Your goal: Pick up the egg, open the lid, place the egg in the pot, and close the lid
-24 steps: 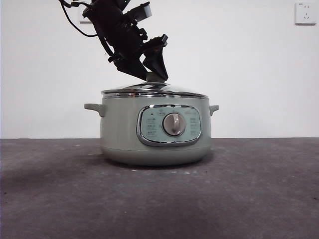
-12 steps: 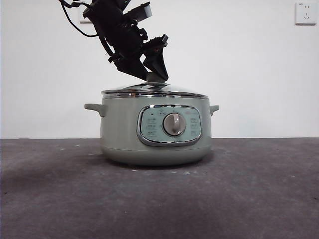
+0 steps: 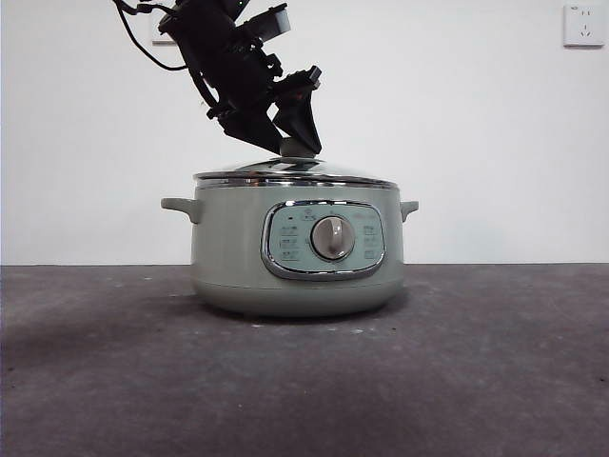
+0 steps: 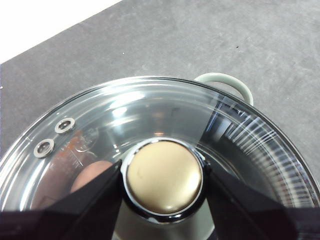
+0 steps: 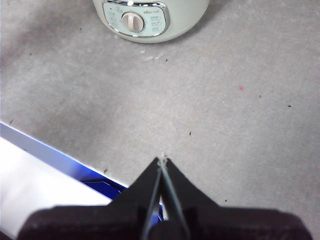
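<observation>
Release the knob [image 4: 164, 177] gently, left gripper [image 3: 297, 145] clamped on it atop the lid [image 3: 295, 174] seated on the pot [image 3: 295, 249], egg [image 4: 92, 175] inside; right gripper [image 5: 162, 161] closed, empty.

Clear glossy glass lid [image 4: 150, 115] with polished chrome rim, matt sage-green pot [image 3: 228, 248], rough dark grey table [image 3: 304, 381]
</observation>
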`<state>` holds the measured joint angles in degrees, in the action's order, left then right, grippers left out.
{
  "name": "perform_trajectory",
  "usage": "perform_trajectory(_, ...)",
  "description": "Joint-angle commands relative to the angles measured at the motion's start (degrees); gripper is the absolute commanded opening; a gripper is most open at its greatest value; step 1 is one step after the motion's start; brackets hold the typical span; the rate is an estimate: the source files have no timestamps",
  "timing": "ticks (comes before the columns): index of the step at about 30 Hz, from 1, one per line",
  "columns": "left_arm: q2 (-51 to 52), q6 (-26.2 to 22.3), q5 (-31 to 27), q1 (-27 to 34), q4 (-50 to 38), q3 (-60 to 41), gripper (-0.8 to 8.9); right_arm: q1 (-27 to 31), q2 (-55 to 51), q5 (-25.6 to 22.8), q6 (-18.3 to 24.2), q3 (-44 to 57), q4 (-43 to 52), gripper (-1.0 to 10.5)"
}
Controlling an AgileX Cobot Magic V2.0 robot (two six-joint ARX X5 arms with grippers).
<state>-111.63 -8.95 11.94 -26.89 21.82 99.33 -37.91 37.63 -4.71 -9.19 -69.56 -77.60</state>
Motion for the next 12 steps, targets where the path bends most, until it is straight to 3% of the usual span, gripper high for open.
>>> perform_trajectory(1,1.6,-0.26,0.48,-0.37,-1.7,0.17,-0.06,-0.11,-0.15,-0.26,0.33,0.5,-1.53,-0.1)
perform_trajectory(12,2.99,-0.26,0.42,-0.39,-1.77,0.17,-0.06,-0.11,-0.13,-0.35,0.35,0.5,-1.53,-0.1)
